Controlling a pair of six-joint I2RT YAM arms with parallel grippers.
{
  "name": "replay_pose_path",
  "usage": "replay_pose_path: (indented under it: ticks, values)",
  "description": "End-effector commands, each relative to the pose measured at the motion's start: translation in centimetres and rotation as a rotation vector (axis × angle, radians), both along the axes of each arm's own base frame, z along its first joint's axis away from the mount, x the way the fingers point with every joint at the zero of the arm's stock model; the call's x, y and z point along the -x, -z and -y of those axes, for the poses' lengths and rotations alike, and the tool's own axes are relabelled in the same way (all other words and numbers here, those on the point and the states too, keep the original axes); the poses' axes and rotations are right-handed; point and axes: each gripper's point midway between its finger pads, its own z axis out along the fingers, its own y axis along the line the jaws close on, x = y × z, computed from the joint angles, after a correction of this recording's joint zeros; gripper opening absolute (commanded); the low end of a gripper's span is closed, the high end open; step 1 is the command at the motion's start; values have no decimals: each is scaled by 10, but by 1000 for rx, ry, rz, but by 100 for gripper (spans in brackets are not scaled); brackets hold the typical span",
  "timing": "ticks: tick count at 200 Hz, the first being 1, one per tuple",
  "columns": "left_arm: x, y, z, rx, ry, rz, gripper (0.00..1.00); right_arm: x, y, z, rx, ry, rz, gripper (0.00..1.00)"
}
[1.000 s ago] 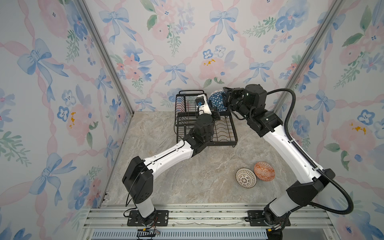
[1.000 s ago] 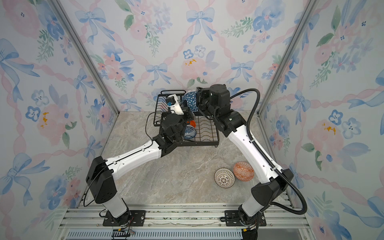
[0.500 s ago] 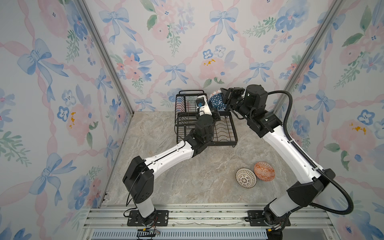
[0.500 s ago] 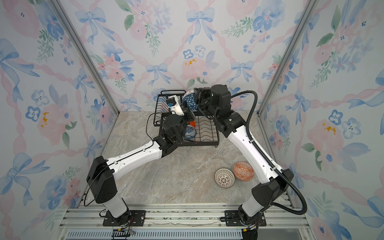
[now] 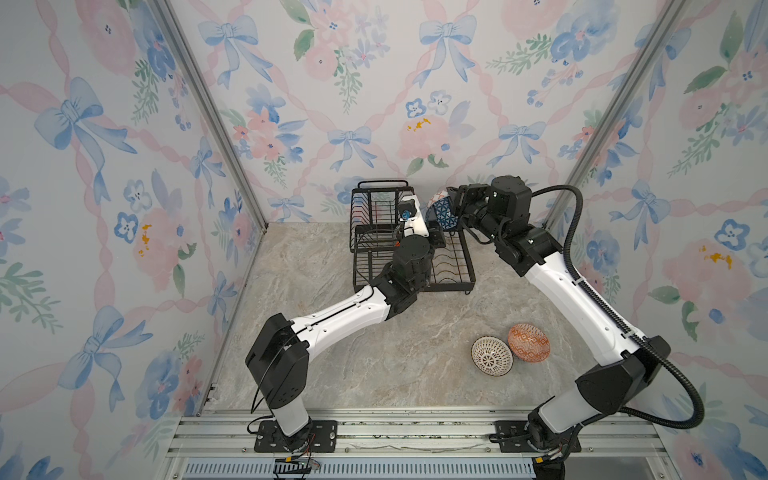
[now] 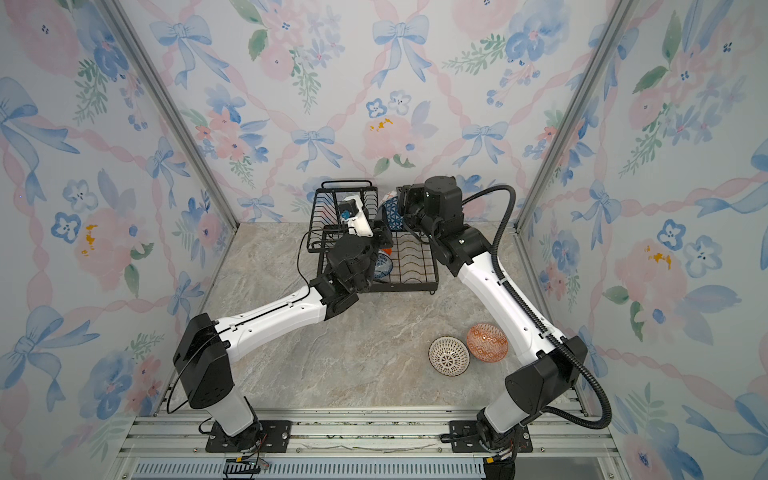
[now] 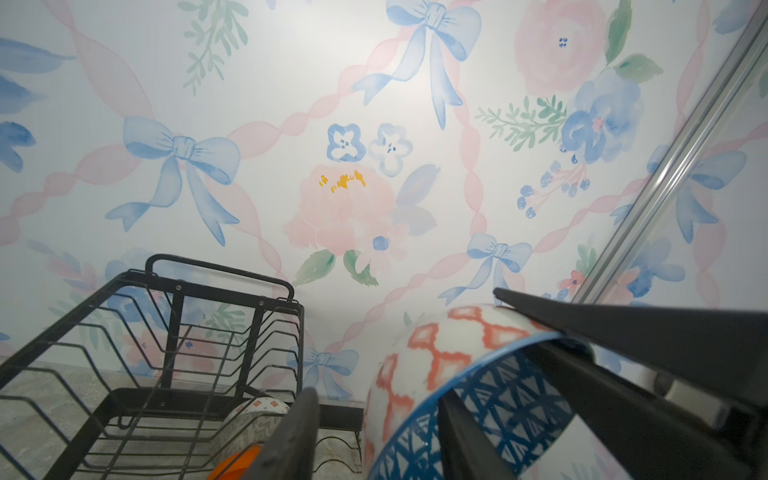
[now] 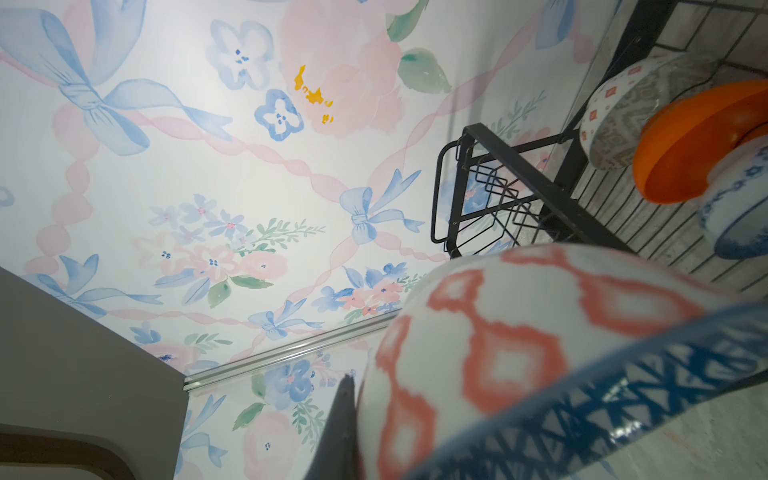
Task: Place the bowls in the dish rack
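- saw the right pincer (image 5: 456, 204) clamped shut on the rim of the blue triangle bowl (image 5: 442, 211), one finger inside the bowl and one outside.
- found that bowl up in the air, tipped on its side, over the far right corner of the dish rack (image 5: 455, 259) and just beside the raised upper basket.
- caught the left pincer (image 7: 380, 399) with its jaws standing apart, straddling the same bowl's wall. had one finger inside the bowl and the other outside with a clear gap, so not gripping it, going by the left wrist view.
- counted three bowls leaning in the rack's lower tray, packed close in a row: pale green bowl (image 8: 623, 116), plain orange bowl (image 8: 698, 141), blue-floral bowl (image 8: 735, 208).
- spotted the lattice bowl (image 5: 491, 356) and the orange-red bowl (image 5: 528, 341) sitting upright on the marble surface (image 5: 374, 365), right beside each other with rims about touching, near the right arm and well apart from the rack.
- couldn't tell from the top views how much of the lower tray the left arm covered.
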Motion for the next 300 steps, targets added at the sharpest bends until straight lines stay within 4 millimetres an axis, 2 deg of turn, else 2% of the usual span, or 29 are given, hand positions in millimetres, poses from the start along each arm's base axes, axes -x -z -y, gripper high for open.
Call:
replay_pose_path:
  ticks: [1, 18, 21, 51, 98, 125, 156, 185, 212, 221, 226, 242, 264, 300]
  values:
    - [14, -17, -14, 12, 2, 23, 75, 3, -24, 12, -20, 27, 89, 0]
    - [24, -13, -22, 4, 6, 7, 97, 2, -20, 17, -8, 35, 90, 0]
    - [26, -11, -24, 1, 7, 1, 98, 1, -19, 17, -6, 37, 90, 0]
    - [46, 6, -39, -11, 34, -59, 98, 1, -9, 31, 27, 63, 87, 0]
    - [73, 20, -59, -63, 93, -178, 98, 8, 16, 53, 126, 86, 82, 0]
    - [76, 25, -50, -165, 160, -253, 98, 8, 29, 63, 220, 77, 87, 0]
    - [77, 20, -35, -241, 241, -239, 98, 0, 38, 72, 308, 68, 113, 0]
    - [63, 19, -26, -308, 257, -225, 98, -24, 46, 72, 346, 21, 152, 0]
    - [37, 24, -19, -364, 254, -228, 98, -55, 58, 66, 349, -33, 192, 0]
    - [28, 23, -15, -377, 264, -223, 98, -64, 56, 62, 341, -53, 224, 0]
    - [23, 25, -13, -390, 266, -224, 98, -75, 68, 58, 343, -72, 215, 0]
    - [7, 27, -7, -414, 280, -222, 98, -93, 78, 48, 333, -111, 235, 0]
    - [-14, 26, -11, -398, 242, -228, 98, -111, 88, 37, 360, -158, 266, 0]
    - [-34, 29, 1, -487, 224, -206, 98, -132, 108, 30, 395, -199, 310, 0]
